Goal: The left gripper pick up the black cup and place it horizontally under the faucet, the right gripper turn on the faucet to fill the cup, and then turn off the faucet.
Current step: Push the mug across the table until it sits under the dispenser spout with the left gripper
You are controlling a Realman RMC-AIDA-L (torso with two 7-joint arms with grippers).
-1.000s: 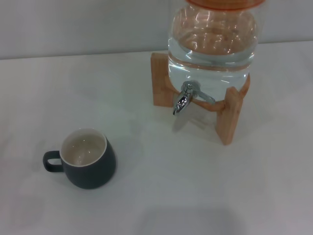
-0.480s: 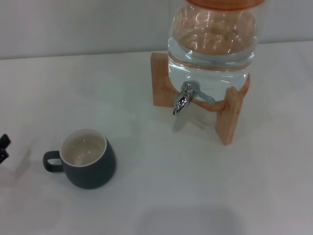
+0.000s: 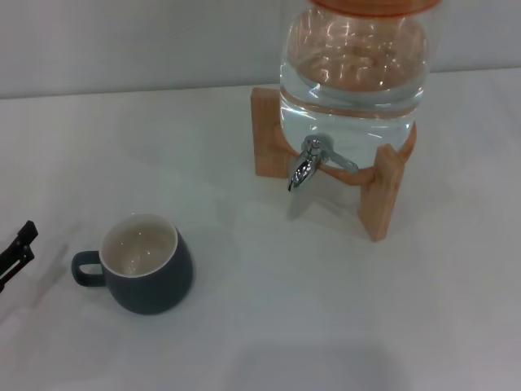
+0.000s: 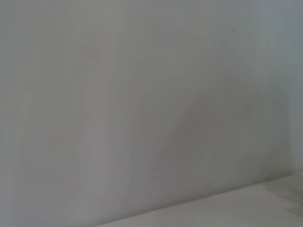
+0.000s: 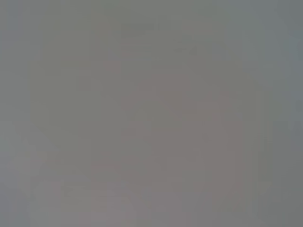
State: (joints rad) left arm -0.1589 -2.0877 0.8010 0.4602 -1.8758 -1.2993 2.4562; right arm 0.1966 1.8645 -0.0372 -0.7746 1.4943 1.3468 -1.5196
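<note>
Left gripper just pokes in at the table's left edge, empty, touching nothing; finger spread can't be told. Black cup stands upright nearby, mouth up, handle toward it, well apart from the faucet

before me lies a smooth white tabletop, matte and evenly lit, with only soft, faint shadows on it. along its far edge rises a plain pale grey wall, meeting the table in a straight line. my left wrist sees the same flat grey wall above a strip of the white surface; my right wrist sees only featureless grey.
</note>
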